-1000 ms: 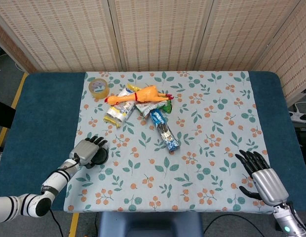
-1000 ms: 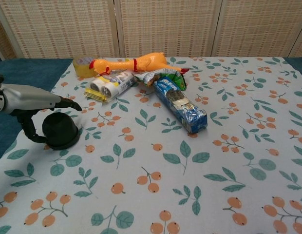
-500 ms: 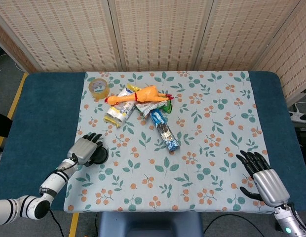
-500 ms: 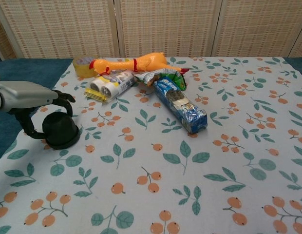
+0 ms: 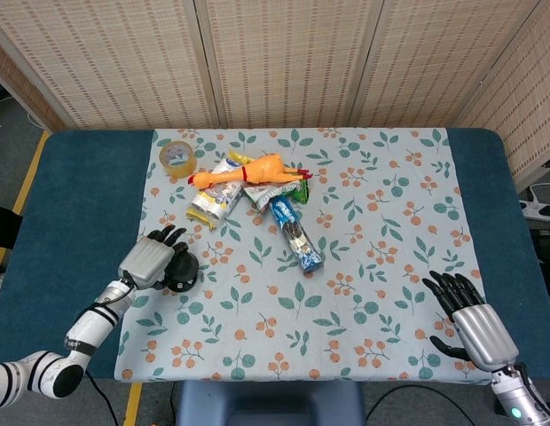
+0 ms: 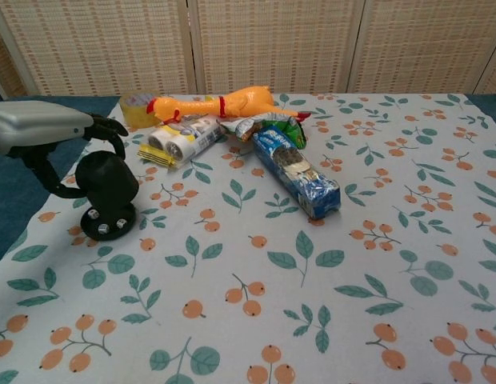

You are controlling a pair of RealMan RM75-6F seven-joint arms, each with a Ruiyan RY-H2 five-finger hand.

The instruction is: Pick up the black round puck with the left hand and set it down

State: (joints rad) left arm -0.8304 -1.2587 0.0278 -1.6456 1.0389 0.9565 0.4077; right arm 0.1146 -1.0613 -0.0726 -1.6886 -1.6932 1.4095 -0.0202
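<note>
The left hand [image 6: 52,136] grips the black dice cup [image 6: 109,192], tilted above its round tray with three dice, at the floral cloth's [image 5: 381,222] left edge, well apart from the rubber chicken [image 5: 248,171]. The right hand [image 5: 475,324] rests with fingers spread, holding nothing.

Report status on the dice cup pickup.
Left hand holds dice cup, tilted, lifted off cloth. Right hand open, idle. Nothing in the way nearby.

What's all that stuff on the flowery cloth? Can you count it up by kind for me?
Black dice cup, held tilted by the left hand: 1
Rubber chicken: 1
Tape roll: 1
Snack packets (blue, white and yellow, green): 3
Black round tray: 1
Dice: 3
Total: 10
</note>
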